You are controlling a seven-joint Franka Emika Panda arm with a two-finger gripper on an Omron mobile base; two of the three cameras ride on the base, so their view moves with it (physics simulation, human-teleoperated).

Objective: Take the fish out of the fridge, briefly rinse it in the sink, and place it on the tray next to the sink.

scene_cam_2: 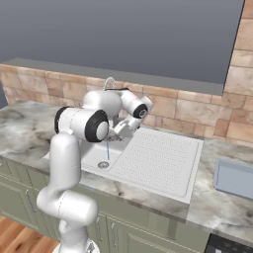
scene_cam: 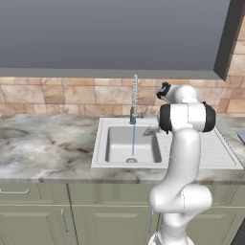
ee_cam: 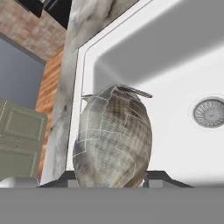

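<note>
The silvery-grey fish (ee_cam: 113, 138) stands between my two finger tips, with my gripper (ee_cam: 113, 178) shut on it. It hangs over the white sink (ee_cam: 175, 65) basin, to the side of the drain (ee_cam: 210, 113). In the left base view the fish (scene_cam: 151, 130) pokes out beside my arm, just right of the thin water stream (scene_cam: 133, 139) from the chrome faucet (scene_cam: 134, 98). The gripper (scene_cam_2: 123, 129) hovers at the basin's right edge. The pale blue-grey tray (scene_cam_2: 236, 179) lies on the counter right of the drainboard. The fridge is out of view.
The ribbed drainboard (scene_cam_2: 158, 160) lies between the basin and the tray. Marble counter (scene_cam: 43, 143) stretches left of the sink. A tiled wall and a grey window opening (scene_cam: 110, 33) stand behind and above the faucet.
</note>
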